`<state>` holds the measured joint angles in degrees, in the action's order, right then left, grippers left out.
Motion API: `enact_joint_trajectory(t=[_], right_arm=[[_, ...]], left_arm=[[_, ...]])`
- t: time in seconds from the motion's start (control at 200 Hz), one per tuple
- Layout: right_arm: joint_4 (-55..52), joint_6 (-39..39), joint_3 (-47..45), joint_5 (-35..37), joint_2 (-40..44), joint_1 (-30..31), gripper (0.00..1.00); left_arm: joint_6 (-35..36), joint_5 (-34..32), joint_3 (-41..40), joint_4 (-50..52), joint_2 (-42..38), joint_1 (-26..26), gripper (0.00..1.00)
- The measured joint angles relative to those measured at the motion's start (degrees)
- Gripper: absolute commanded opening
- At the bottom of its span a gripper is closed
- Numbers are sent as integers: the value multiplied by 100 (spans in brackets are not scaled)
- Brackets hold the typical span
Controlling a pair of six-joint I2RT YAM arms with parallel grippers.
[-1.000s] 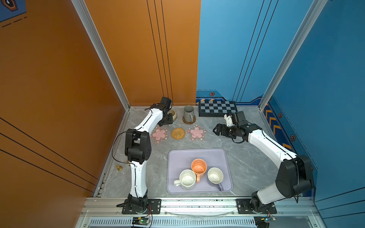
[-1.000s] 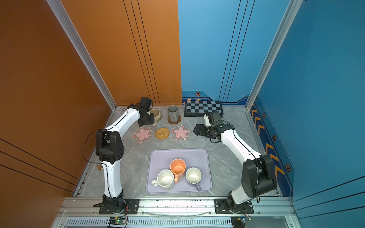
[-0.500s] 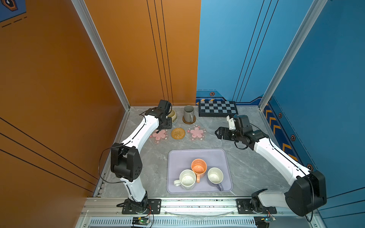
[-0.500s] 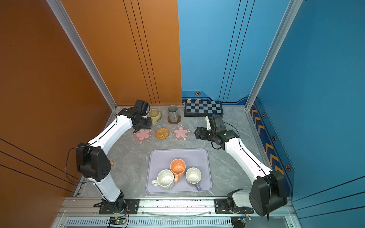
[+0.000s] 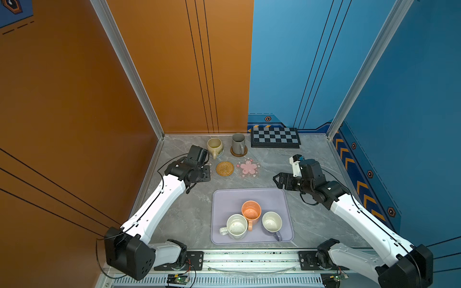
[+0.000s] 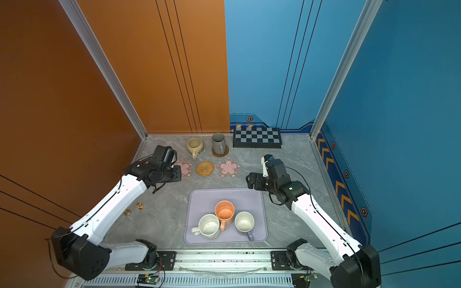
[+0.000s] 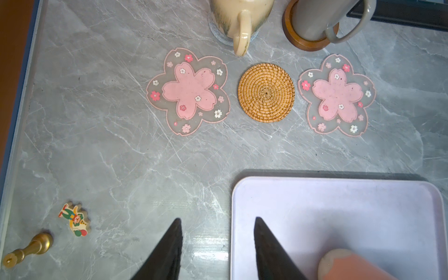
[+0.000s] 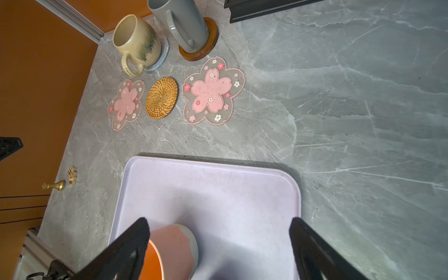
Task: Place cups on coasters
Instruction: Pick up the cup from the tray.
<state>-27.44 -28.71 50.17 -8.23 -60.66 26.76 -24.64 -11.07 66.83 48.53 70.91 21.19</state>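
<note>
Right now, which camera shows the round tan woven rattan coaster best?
The left wrist view: the round tan woven rattan coaster lies face-on and large, its woven rings clear. The right wrist view shows it smaller and slanted. In both top views it is a small tan disc.

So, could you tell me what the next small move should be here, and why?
Probably lower the open right end effector onto the orange mug: it stands on the lavender tray, close by the jaws in the right wrist view, and the rattan coaster lies bare.
</note>
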Motion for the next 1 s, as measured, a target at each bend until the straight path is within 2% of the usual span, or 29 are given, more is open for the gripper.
enact_joint_trajectory(t=[0.195, 0.335, 0.631, 0.996], right_arm=[[-72, -262, -782, 417, 885, 577, 92], [-380, -538, -1165, 621, 1390, 745, 92], [-1174, -874, -1178, 848, 2205, 817, 92], [-2118, -1296, -918, 850, 2330, 1432, 91]], left_arm=[[-243, -125, -710, 7, -623, 275, 47], [-446, -203, -1121, 48, -863, 546, 45], [-824, -225, -1322, 59, -1082, 962, 43], [-911, -146, -1215, 459, -1071, 1674, 42]])
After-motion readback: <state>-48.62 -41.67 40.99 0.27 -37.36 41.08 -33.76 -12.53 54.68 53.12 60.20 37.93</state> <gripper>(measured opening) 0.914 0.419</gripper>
